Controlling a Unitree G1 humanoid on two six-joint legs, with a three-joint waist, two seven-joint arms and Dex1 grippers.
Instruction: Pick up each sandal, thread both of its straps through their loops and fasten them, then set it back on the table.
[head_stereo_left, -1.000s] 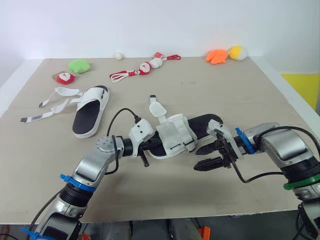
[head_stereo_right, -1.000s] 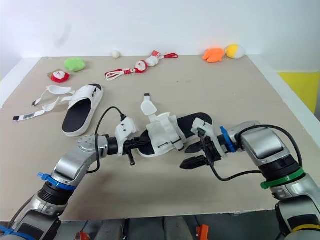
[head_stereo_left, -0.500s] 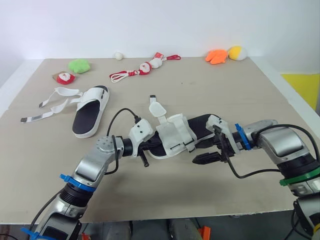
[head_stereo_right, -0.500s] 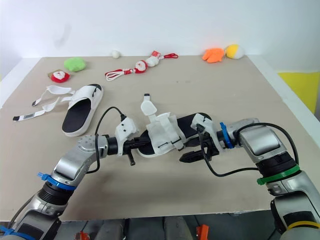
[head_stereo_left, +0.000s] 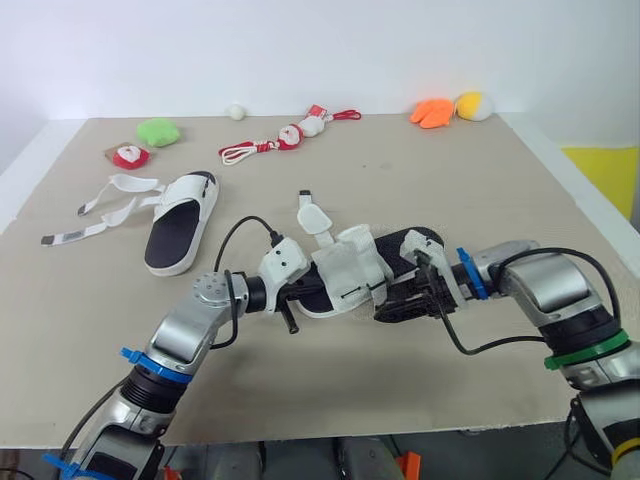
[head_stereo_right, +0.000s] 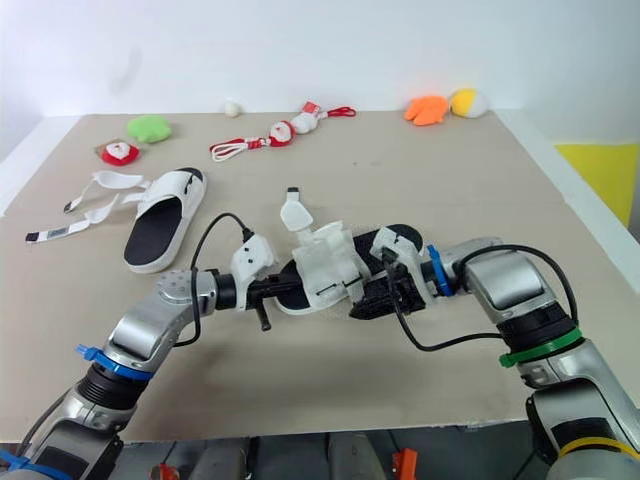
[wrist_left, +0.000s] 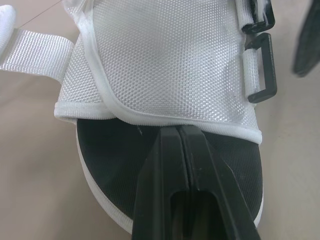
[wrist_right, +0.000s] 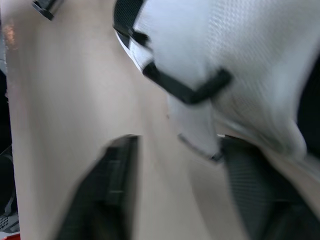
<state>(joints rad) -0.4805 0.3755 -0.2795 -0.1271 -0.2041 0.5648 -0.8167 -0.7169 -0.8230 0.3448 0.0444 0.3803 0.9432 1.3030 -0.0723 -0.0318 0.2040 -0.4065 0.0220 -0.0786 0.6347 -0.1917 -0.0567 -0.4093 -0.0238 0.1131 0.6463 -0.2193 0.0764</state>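
Beige worktop (head_stereo_left: 500, 180) spreads under the sandal (head_stereo_left: 345, 270), its sole clamped in the closed left tool (wrist_left: 179, 131), while the right tool (head_stereo_left: 398, 308), fingers spread just beside the sandal's black loops (wrist_left: 262, 67), should pinch the strap end (wrist_right: 195, 125) squarely before pulling it on through the loop.

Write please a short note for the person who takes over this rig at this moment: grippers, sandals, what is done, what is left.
Left gripper: shut on the black sole of the near sandal.
Right gripper: open, beside that sandal's black loops, gripping nothing.
Near sandal: one strap sticks up loose; one loop already has a strap end through it.
Second sandal: lying on the table, far left, its straps spread out unfastened.
Done: near sandal gripped.
Left: pull the threaded strap through and fasten it, thread and fasten the other strap, set the sandal down, then do the second sandal.
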